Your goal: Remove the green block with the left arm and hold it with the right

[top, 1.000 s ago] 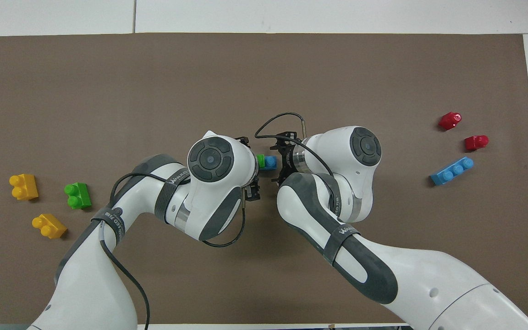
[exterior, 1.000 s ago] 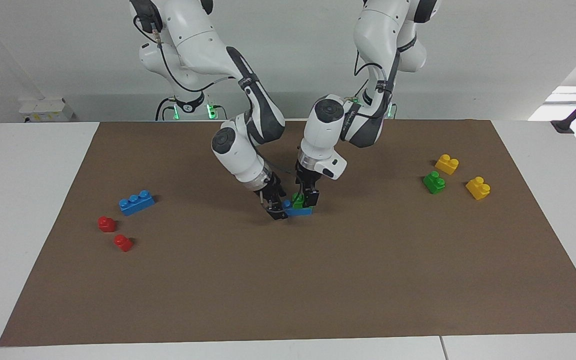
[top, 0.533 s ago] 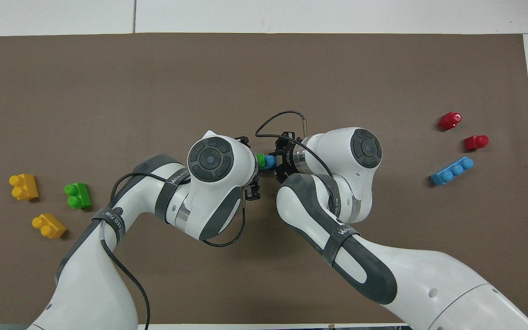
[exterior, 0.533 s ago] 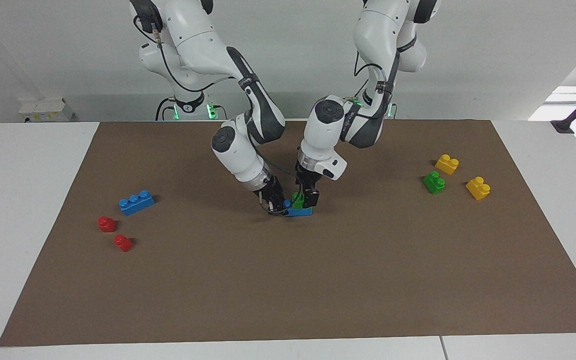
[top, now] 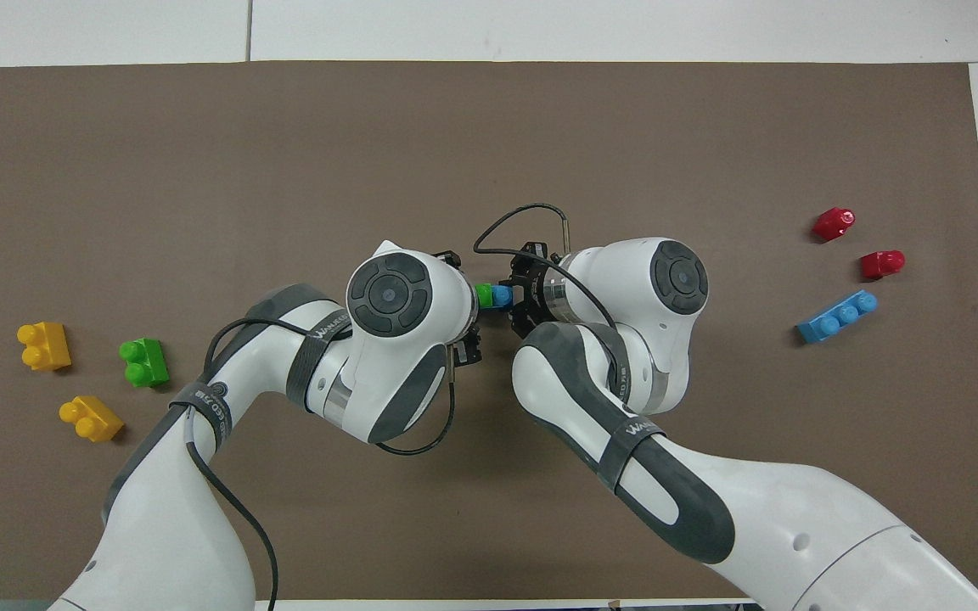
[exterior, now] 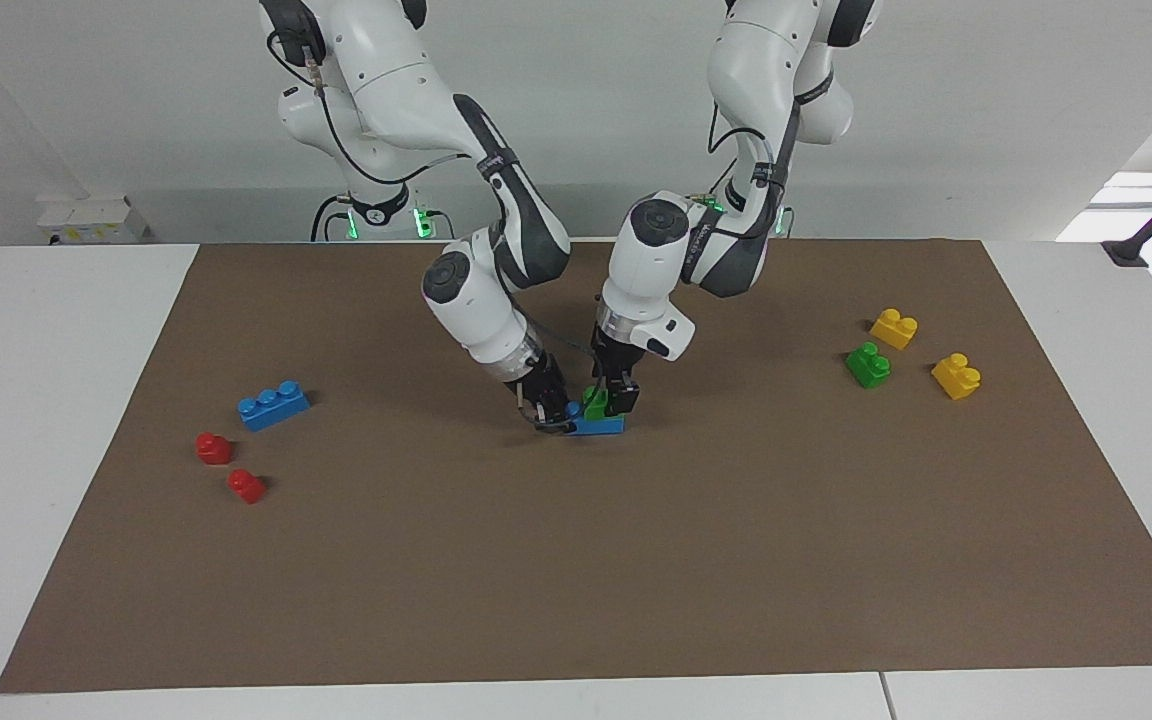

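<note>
Looking from across the bench, both arms lean in to the middle of the brown mat. The green block sits on top of a blue brick there. The left hand comes straight down with its fingers around the green block, not yet gripping it. The right hand slants in from the right arm's end and is clamped tight on the end of the blue brick. Toward the right arm's end lie another blue brick and two red pieces. Toward the left arm's end lie a darker green brick and two yellow bricks.

From overhead, the wrists hide most of both hands. Only a sliver of the green block and one blue stud show between them. The left hand is mostly under its wrist; the right hand touches the blue stud. The spare bricks lie well apart at either end.
</note>
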